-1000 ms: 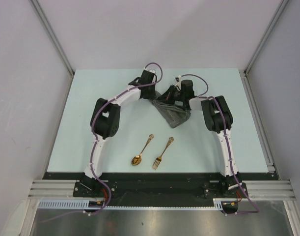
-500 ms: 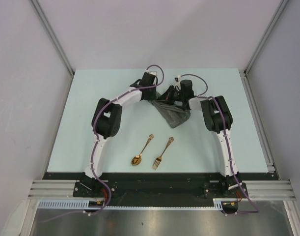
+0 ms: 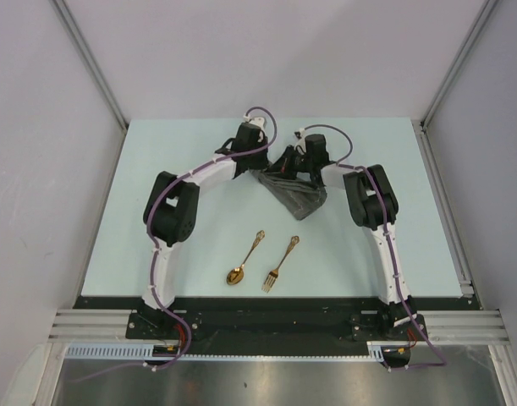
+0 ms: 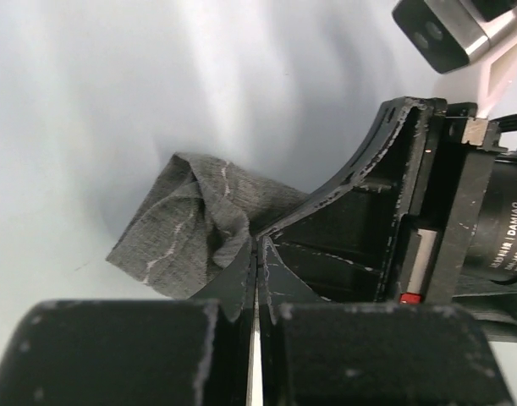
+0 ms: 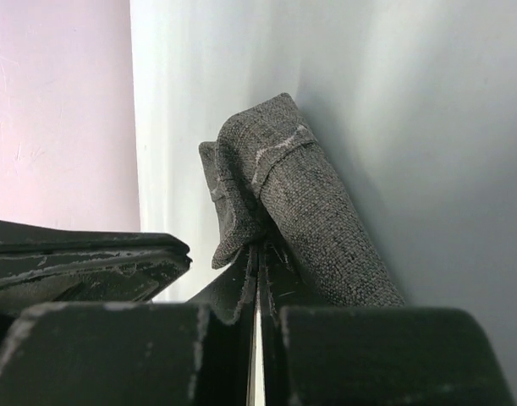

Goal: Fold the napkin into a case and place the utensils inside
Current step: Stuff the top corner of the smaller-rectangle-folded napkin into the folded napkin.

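A: What lies nearest the arm bases?

B: The spoon (image 3: pixel 246 256) and the fork (image 3: pixel 281 263). They lie flat on the pale table (image 3: pixel 393 254), side by side without touching, spoon on the left. Each has its working end toward the bases and its handle pointing away and a little to the right. Their long axes run almost parallel.

A: And the napkin?

B: Farther back, well apart from both utensils. The napkin (image 3: pixel 299 196) is a bunched grey wedge, broad at its far edge. It narrows to a tip that points toward the near side, roughly at the fork's handle. Its long axis runs far to near, tilted slightly right.

A: Where are the claws relative to it?

B: Both are at that broad far edge, together at its left end. The left gripper (image 4: pixel 256 247) comes in from the far left. Its jaws are pressed together with nothing held, the tips clear of the cloth, and the cloth spreads out past them. The right gripper (image 5: pixel 258 252) comes in from the far right, jaws clamped on a rumpled edge. A thick roll of cloth runs on beyond its tips. The two grippers sit just beside each other.

A: Is the cloth off the table?

B: I cannot tell whether its near tip touches the surface.

A: Anything inside the cloth?

B: It is not yet a case. Both utensils lie out on the bare table.
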Controlling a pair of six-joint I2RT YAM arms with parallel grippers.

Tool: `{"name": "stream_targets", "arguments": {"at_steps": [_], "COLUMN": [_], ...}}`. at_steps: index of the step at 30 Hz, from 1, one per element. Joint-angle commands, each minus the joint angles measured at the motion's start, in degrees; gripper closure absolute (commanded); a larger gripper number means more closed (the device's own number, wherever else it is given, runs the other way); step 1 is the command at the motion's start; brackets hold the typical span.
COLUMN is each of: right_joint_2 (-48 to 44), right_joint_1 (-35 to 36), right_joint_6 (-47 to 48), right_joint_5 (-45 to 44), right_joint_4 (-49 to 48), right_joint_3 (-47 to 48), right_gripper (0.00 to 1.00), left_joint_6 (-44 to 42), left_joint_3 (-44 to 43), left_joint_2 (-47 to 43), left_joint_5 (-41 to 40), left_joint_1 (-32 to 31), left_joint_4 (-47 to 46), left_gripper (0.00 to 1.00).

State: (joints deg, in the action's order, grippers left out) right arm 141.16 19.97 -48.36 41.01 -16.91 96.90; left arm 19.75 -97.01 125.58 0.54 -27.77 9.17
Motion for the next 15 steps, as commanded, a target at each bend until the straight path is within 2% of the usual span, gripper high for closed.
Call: {"name": "stream_targets", "arguments": {"at_steps": [1,6,10,11,12,14,15], "right_joint_2": [-0.2,-0.6,-0.8,-0.5,-0.6,-0.9,-0.9], "right_joint_1": [0.7,0.5,0.1,0.1,0.2,0.2,0.2], "right_joint_6": [0.4,1.3,2.0,1.7,1.5,1.7,1.7], "right_joint_5": [1.7,0.4,0.3,0.4,0.4,0.1,0.1], "right_joint_4": [0.6,2.0,2.6,3.1,3.1,2.8,2.9], "right_joint_3": [3.3,2.8,3.2,3.5,3.5,3.0,2.9], "right_gripper": [1.0,1.0,1.0,1.0,1.0,1.0,1.0], "left_joint_6": [2.9,2.7,4.1,5.1,5.4,4.5,4.1], "left_joint_3": [1.1,-0.4,1.7,2.7,3.5,3.4,2.3], "left_joint_2": [-2.6,-2.4,-3.2,-3.7,-4.0,-3.5,-2.8], "left_joint_5": [2.8,0.9,3.2,3.9,3.9,3.0,2.6], "left_joint_1": [0.3,0.5,1.9,2.2,2.4,2.5,2.5], "left_joint_4": [-3.1,1.2,1.2,-0.8,-1.3,0.0,1.6], "left_gripper": [1.0,1.0,0.82,0.71,0.66,0.58,0.58]}}
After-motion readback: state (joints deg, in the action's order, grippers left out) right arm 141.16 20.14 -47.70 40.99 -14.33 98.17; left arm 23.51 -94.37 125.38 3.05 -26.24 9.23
